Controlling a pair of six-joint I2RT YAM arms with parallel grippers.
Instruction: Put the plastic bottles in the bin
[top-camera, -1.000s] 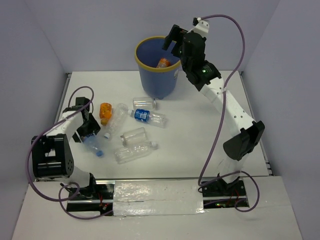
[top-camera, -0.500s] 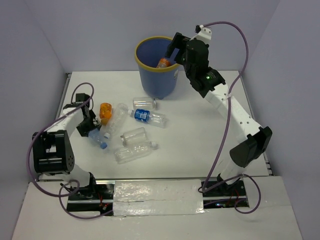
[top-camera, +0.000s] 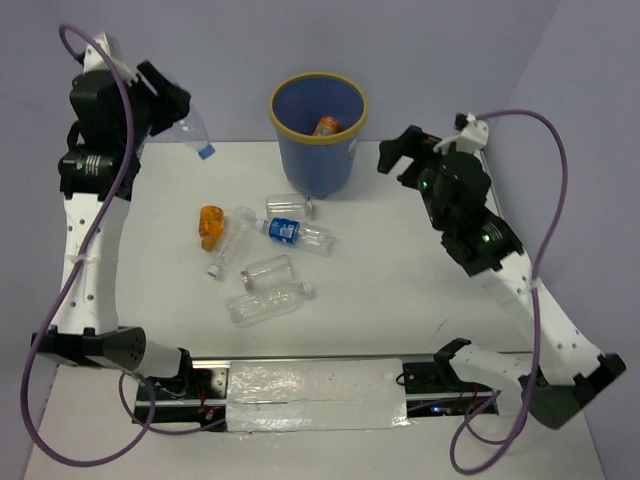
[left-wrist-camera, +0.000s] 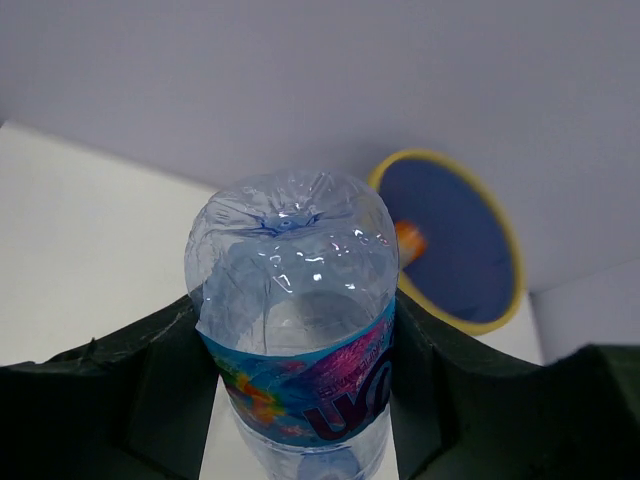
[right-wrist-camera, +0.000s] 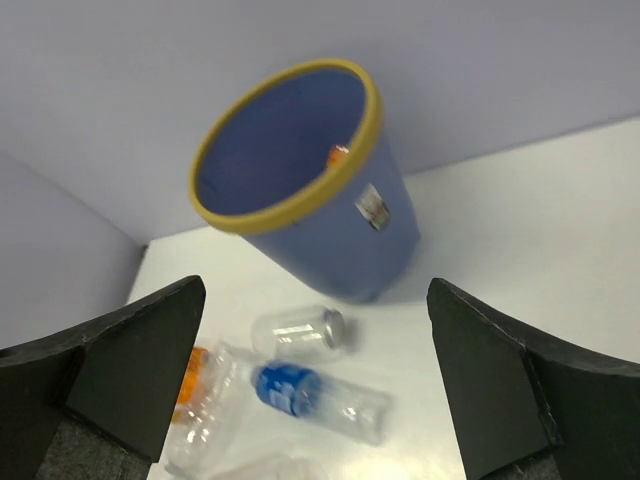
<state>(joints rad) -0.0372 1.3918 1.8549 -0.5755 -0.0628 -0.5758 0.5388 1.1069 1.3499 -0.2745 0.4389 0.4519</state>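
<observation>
My left gripper (top-camera: 168, 112) is raised high at the back left, shut on a clear plastic bottle (top-camera: 193, 134) with a blue cap and a colourful label (left-wrist-camera: 300, 375). That bottle is to the left of the blue, yellow-rimmed bin (left-wrist-camera: 455, 215). The bin (top-camera: 316, 165) stands at the back centre with an orange bottle (top-camera: 327, 125) inside. Several bottles lie on the table left of centre: an orange one (top-camera: 211, 222), a blue-labelled one (top-camera: 295, 233), a short clear one (top-camera: 288, 206) and other clear ones (top-camera: 270, 303). My right gripper (top-camera: 400, 160) hangs open and empty to the right of the bin.
In the right wrist view the bin (right-wrist-camera: 330, 235) leans above the short clear bottle (right-wrist-camera: 300, 333) and the blue-labelled bottle (right-wrist-camera: 315, 395). Grey walls close the back and sides. A taped strip (top-camera: 315, 385) runs along the near edge between the arm bases.
My left gripper shut on the colourful-label bottle on the table and lifted it high to the back left. My right arm drew back from over the bin, to the right and lower.
</observation>
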